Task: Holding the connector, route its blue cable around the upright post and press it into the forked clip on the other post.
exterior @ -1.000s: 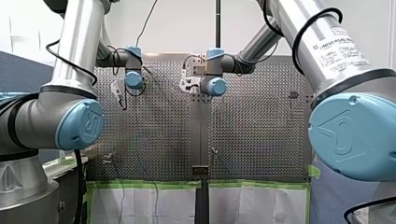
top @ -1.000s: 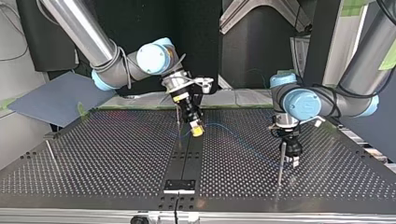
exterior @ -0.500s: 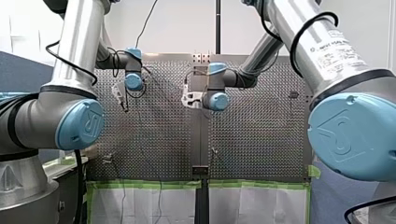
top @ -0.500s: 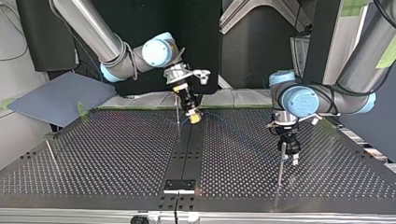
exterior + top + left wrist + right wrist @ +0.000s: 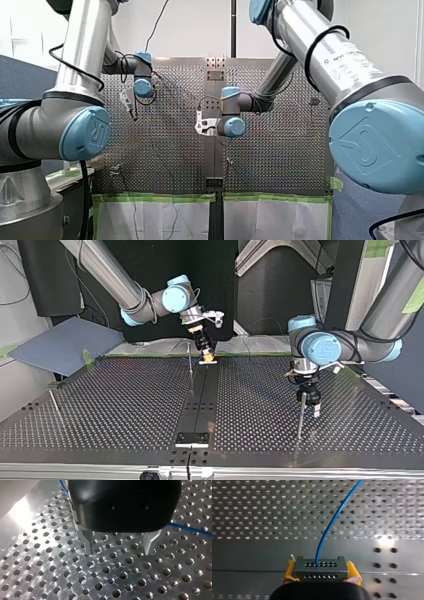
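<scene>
Perforated surface [image 5: 125, 405] | right end effector [image 5: 206, 358] clamps connector [image 5: 321, 568] just beside upright post [image 5: 189, 360], so blue cable [image 5: 332, 520] trails free (routing not yet done) | left end effector [image 5: 117, 546] wide, empty, near other post [image 5: 300, 422].

- The connector [image 5: 321, 568] is a dark grey block with rows of small holes (two rows on the top face, one on the front), clamped between the yellow pads of my right gripper [image 5: 321, 573].
- The blue cable [image 5: 329, 527] leaves one hole and curves away ahead of it.
- A thin upright post [image 5: 190, 360] stands just beside the connector.
- A second post [image 5: 300, 416] stands well apart, at the top view's right.
</scene>
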Controlling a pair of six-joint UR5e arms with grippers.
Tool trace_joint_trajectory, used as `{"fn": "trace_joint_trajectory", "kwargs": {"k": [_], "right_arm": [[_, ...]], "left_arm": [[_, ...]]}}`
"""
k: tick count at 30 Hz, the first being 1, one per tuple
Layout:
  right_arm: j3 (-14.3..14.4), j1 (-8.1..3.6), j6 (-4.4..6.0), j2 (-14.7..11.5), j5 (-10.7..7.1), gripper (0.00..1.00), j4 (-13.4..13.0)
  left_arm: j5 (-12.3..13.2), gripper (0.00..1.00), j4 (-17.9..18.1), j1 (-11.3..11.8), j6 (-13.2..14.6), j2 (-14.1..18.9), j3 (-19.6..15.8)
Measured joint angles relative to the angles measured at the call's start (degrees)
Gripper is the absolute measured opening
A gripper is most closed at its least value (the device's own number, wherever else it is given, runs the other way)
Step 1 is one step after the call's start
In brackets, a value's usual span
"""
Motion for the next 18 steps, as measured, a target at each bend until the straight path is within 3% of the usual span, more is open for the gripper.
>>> {"fn": "trace_joint_trajectory", "kwargs": {"k": [10,18], "right_arm": [[0.13,-0.05,-0.06,4.79,0.83,0.00,-1.09],[1.41,-0.18,-0.02,6.23,1.14,0.00,-3.41]], "left_arm": [[0.06,0.98,-0.11,-0.06,0.00,-0.55,0.03],[0.65,0.98,-0.80,-0.27,-0.03,-1.54,0.27]]}}
